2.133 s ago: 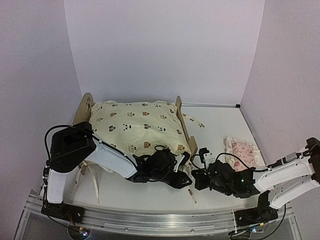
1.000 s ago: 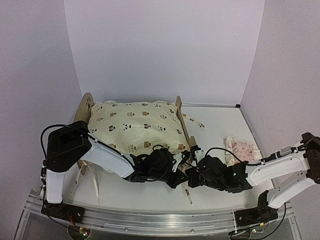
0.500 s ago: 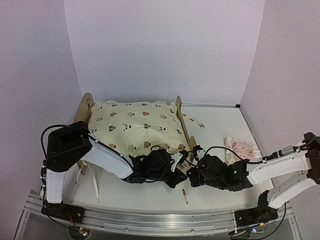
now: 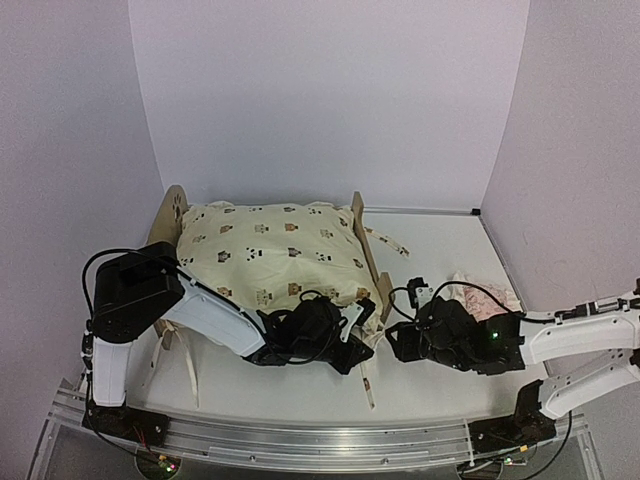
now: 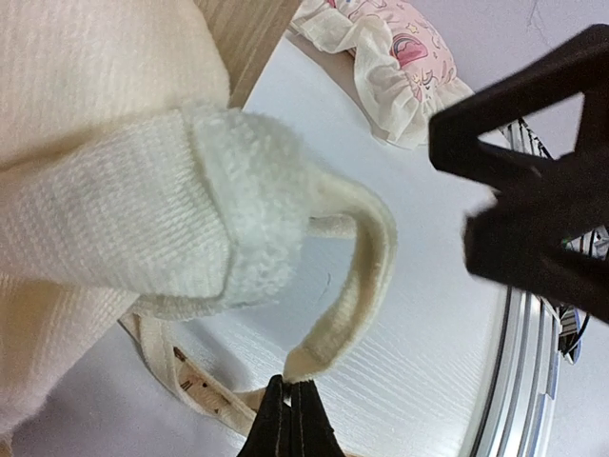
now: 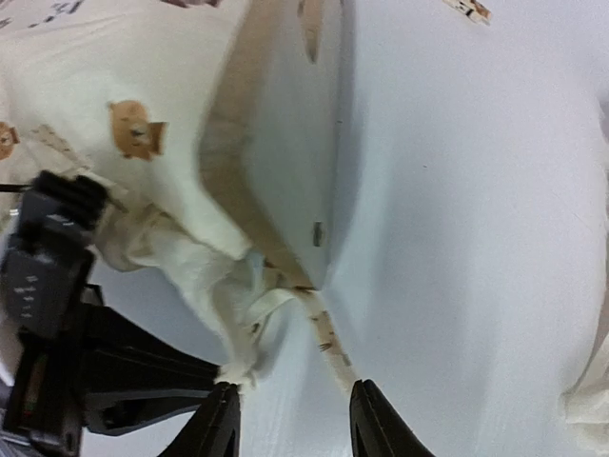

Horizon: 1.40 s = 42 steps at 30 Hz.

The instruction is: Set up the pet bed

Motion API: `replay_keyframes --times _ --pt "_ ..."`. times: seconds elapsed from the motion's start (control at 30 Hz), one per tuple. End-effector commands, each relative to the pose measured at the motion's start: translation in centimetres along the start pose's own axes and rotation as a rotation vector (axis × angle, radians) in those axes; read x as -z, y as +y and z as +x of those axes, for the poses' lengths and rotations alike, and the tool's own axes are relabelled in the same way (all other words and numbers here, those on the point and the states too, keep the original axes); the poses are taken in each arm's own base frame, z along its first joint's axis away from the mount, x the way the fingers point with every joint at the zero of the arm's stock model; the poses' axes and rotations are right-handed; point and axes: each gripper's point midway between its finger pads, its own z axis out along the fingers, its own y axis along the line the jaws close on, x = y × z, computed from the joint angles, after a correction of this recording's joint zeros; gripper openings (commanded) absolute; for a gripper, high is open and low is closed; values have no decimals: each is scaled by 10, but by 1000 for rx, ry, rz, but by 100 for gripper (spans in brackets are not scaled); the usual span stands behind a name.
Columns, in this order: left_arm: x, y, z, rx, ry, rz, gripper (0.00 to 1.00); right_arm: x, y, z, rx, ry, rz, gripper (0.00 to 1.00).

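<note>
The pet bed is a light-wood frame at the left, its footboard facing right. A cream animal-print cushion covers it and hides its base. My left gripper sits at the footboard's near corner. In the left wrist view it is shut on the end of a cream cushion tie. My right gripper is just right of that corner. It stands open, with a printed tie trailing from the footboard toward its right finger.
A small pink ruffled pillow lies on the table behind the right arm, and shows again as the pillow in the left wrist view. A loose tie runs toward the near edge. The metal rail borders the front.
My right gripper has opened, let go of the tie and drawn back to the right of the footboard corner. The left gripper has closed on its tie and moved slightly left.
</note>
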Motion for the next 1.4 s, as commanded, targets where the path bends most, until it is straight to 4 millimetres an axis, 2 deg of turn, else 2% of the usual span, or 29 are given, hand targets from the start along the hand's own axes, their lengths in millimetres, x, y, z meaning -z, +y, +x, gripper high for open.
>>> replay_keyframes --times 0.0,0.07,0.2,0.4,0.5,0.63,0.8,0.93,1.1,1.13,1.2,1.37 --pt "4 0 -11 -3 -44 4 0 -12 -33 15 -72 106 53 45" --pt "4 -1 -12 -4 -46 7 0 -18 -33 20 -74 156 43 49" --pt "4 -1 -12 -4 -47 9 0 -30 -21 23 -51 220 5 54" --pt "4 -1 -11 -2 -44 12 0 -47 -15 29 -53 271 -7 55" --pt "5 -1 -11 -3 -44 16 0 -54 -15 31 -64 280 -15 52" --pt "6 -1 -10 -3 -44 16 0 -61 -16 34 -74 295 -17 43" --pt "6 -1 -10 -1 -43 17 0 -64 -10 28 -73 273 -45 40" --pt "6 -1 -9 1 -42 20 0 -65 -9 26 -58 269 -50 31" --pt "6 -2 -10 3 -42 20 0 -65 -7 28 -63 281 -62 2" --pt "7 -2 -11 5 -42 19 1 -65 -7 28 -65 283 -64 0" --pt "13 -6 -13 15 -20 13 9 -63 -4 28 -72 287 -76 0" --pt "35 -7 -14 37 73 -154 41 -57 -1 27 -94 291 -98 0"
